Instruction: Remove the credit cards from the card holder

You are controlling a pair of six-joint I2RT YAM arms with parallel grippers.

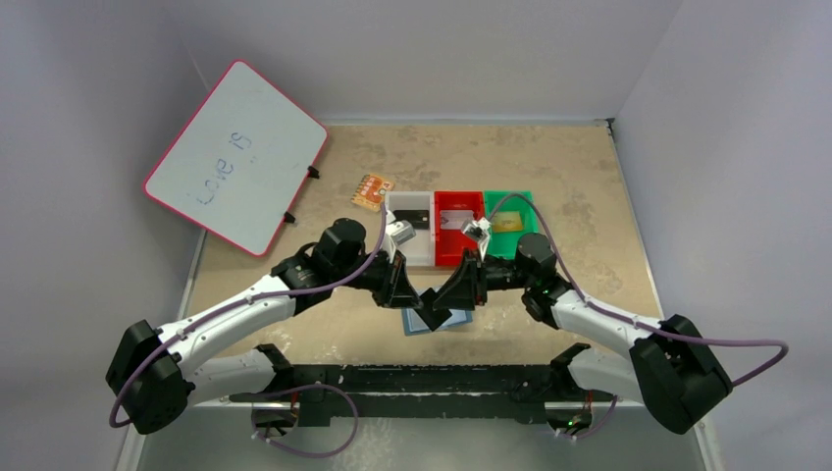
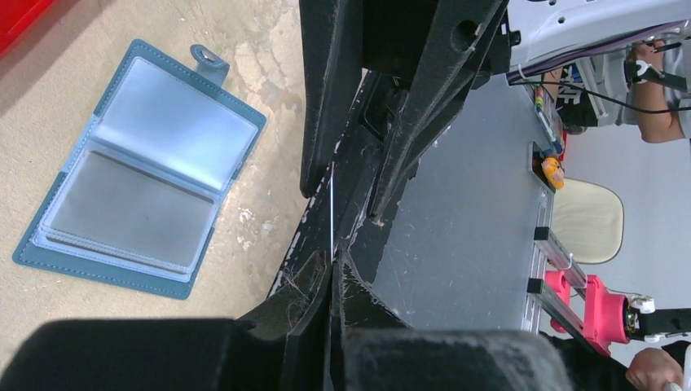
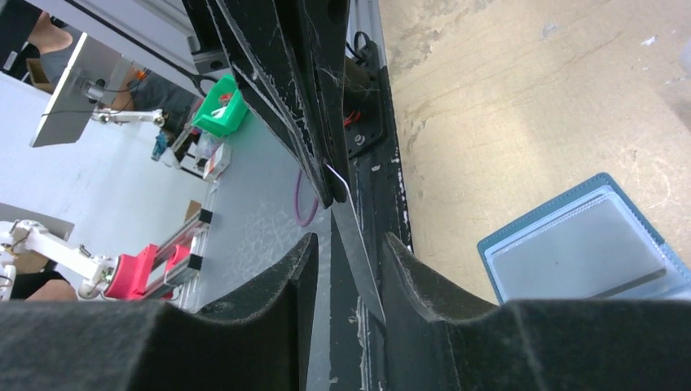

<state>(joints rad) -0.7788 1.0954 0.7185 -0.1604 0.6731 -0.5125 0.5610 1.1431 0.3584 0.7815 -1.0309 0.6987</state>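
Tan table | card holder open | left tool clamped on credit card | right tool apart astride it

We look down from high above and behind the near edge, taking in the whole bench out to its far side. Our wrist cameras sit low and close, facing each other and looking past the near edge. All three views share the open card holder.
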